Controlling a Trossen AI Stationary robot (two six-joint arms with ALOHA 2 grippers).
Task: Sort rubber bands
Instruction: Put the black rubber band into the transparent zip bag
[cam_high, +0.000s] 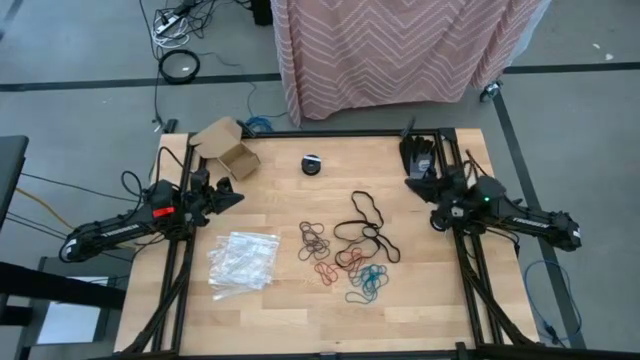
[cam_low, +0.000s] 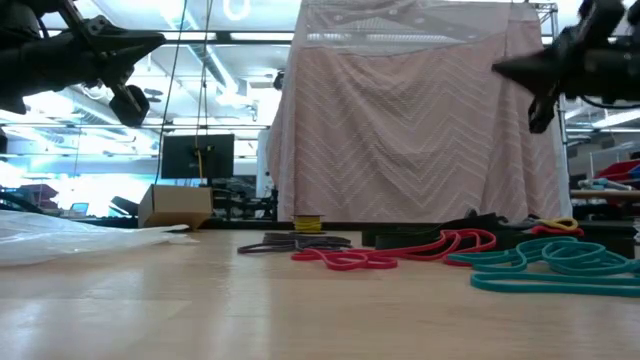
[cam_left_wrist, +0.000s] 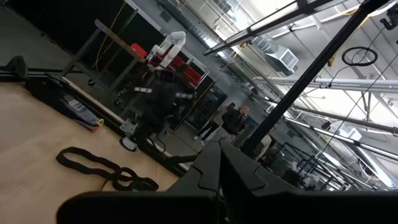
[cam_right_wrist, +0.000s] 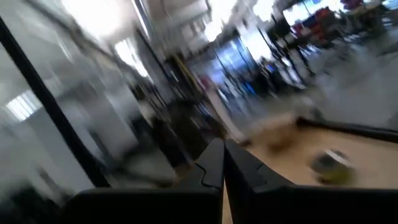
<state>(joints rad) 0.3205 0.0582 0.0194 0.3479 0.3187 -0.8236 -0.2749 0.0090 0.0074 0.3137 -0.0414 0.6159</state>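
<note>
Nothing sorted yet, by the look of it: the thin floppy elastic rubber bands (cam_high: 345, 250) lie in one loose heap mid-desk, toward the right arm's side, colours roughly clustered but overlapping. Large black loops (cam_high: 365, 228) sit at the far side of the heap, small brown rings (cam_high: 314, 240) toward the left arm, red ones (cam_high: 333, 268) in the middle, teal ones (cam_high: 368, 284) at the near edge. Left tool (cam_high: 232, 197) hangs above the left edge of the pale wood-plank desk (cam_high: 420, 290), fingers closed, holding nothing; right tool (cam_high: 415, 181) is raised over the right edge, also closed and empty. My read for the first pick: open wide, come straight down on one strand at the heap's fringe, teal or brown, where bands overlap least; pinch low against the wood and lift slowly so tangled neighbours drop off. Bands are limp and grippy, so they'll drag each other. Clear crinkly plastic bags (cam_high: 242, 262) lie flat near the left arm; small open cardboard box (cam_high: 228, 146) and small black round disc (cam_high: 312, 164) sit at the far side.
</note>
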